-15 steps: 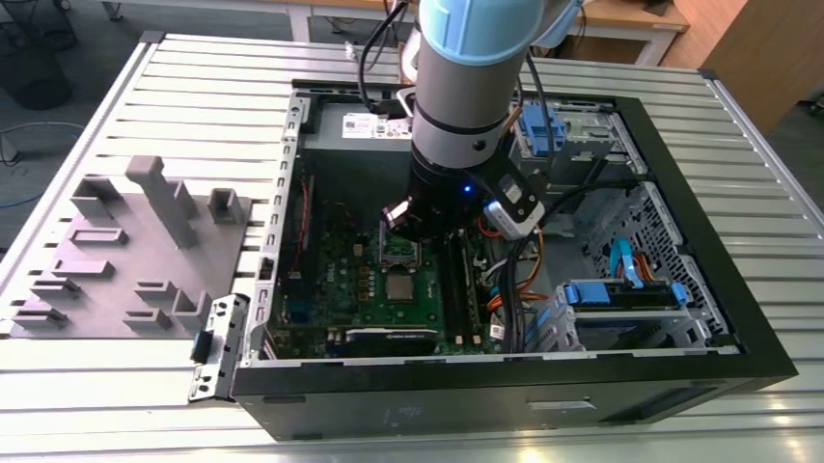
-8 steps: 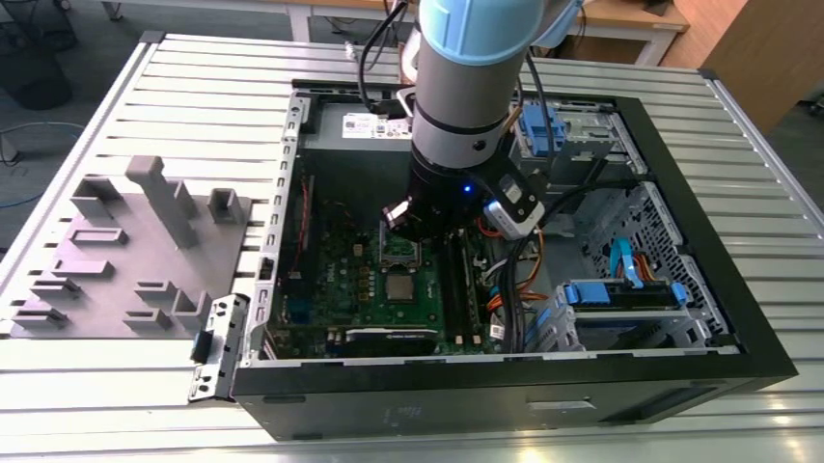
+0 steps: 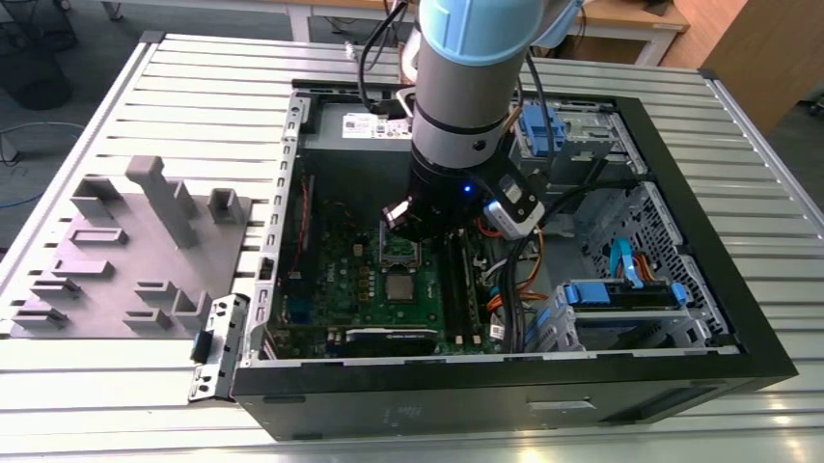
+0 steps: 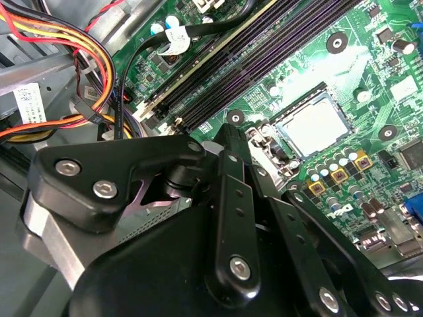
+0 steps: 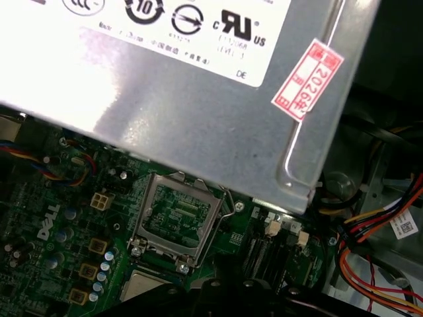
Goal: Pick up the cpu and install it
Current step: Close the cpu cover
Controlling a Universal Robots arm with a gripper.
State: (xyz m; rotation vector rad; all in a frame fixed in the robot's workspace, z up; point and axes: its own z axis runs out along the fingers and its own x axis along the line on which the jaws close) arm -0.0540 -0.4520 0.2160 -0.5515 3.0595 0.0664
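Lying flat on the green board (image 3: 335,289) inside the open black case (image 3: 721,318): the cpu (image 4: 312,125), a small silvery square with a dull brushed top and a thin pale rim, seen too in the exterior view (image 3: 401,287), just beside the tilted-up socket frame (image 5: 175,214). Hovering close above it, the hand (image 4: 228,165), all black jointed links and bright screw heads; impossible to tell whether spread or pressed together, and nothing visibly pinched. Likely trouble from here: a chip sitting slightly askew, then bent contacts under any downward push; probably also a slip on that smooth metal top, with so thin an edge to catch. Risk too of snagging the bundle of red, yellow and orange cables (image 4: 59,39) crowding the arm's side, or of knocking the thin stamped frame, springy sheet metal with a wire lever. Hard, glossy memory slots (image 4: 264,53) close by, and the broad grey metal power box (image 5: 198,99) overhanging the socket, leaving little room. Off to the exterior view's left, on the ribbed metal counter (image 3: 193,87), a grey moulded tray (image 3: 129,251) with upright blocks.
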